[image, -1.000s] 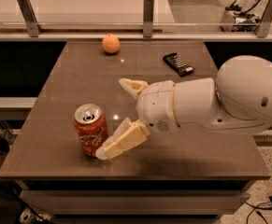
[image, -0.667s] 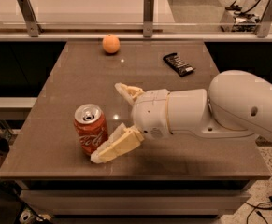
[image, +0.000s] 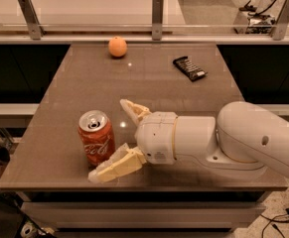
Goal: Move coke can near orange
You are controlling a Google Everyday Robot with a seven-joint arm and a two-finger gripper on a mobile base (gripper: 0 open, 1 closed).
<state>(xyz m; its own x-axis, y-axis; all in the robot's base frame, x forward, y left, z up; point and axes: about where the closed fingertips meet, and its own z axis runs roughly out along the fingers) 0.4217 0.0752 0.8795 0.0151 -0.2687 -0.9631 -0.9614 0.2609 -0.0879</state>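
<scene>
The coke can (image: 96, 137) stands upright near the table's front left, red with white script and a silver top. The orange (image: 117, 47) sits at the far edge of the table, well behind the can. My gripper (image: 110, 140) comes in from the right, low over the table, and is open. One finger (image: 115, 165) reaches along the can's front right side. The other finger (image: 133, 110) is behind and to the right of the can. The can lies at the mouth of the jaws, not gripped.
A flat dark snack-bar wrapper (image: 189, 68) lies at the back right of the brown table (image: 149, 88). A glass rail with metal posts (image: 157, 17) runs behind the table. My white arm (image: 243, 143) covers the table's front right part.
My gripper and arm have moved left toward the can, so the near finger now lies alongside the can's base. The can, the orange and the wrapper have not moved.
</scene>
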